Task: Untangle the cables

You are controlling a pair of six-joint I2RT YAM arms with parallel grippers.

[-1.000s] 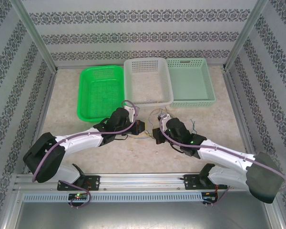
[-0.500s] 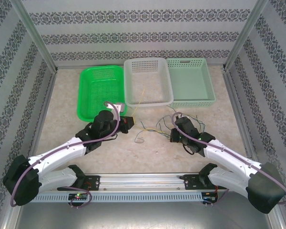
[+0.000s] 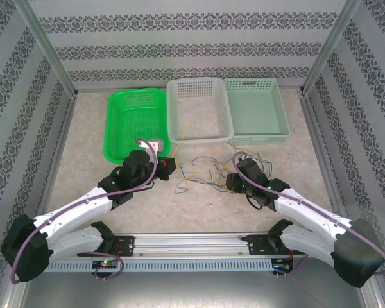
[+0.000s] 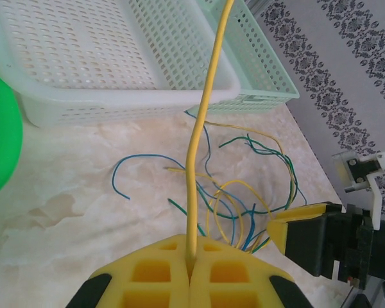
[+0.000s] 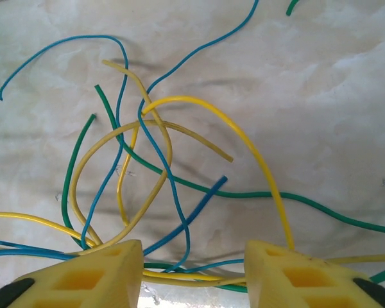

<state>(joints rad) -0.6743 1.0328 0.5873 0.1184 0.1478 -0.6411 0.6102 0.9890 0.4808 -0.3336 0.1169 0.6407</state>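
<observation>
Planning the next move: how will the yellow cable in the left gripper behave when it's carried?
The yellow cable stands nearly straight out of the shut left gripper, so it's probably springy, not limp. Being so thin, it's likely very light and may wag when moved. The other cables lie in open loops, which could snag it.

Striped damask wallpaper walls (image 3: pixel 192 45) (grey on white) — enclosing a beige marbled tabletop (image 3: pixel 90 157).

The left basket (image 3: pixel 136 92), middle basket (image 3: pixel 199 82) and right basket (image 3: pixel 253 81) lined the table's (image 3: pixel 199 212) back. The cables (image 3: pixel 196 174) lay before the middle basket, between the left gripper (image 3: pixel 170 165) and right gripper (image 3: pixel 229 182).
</observation>
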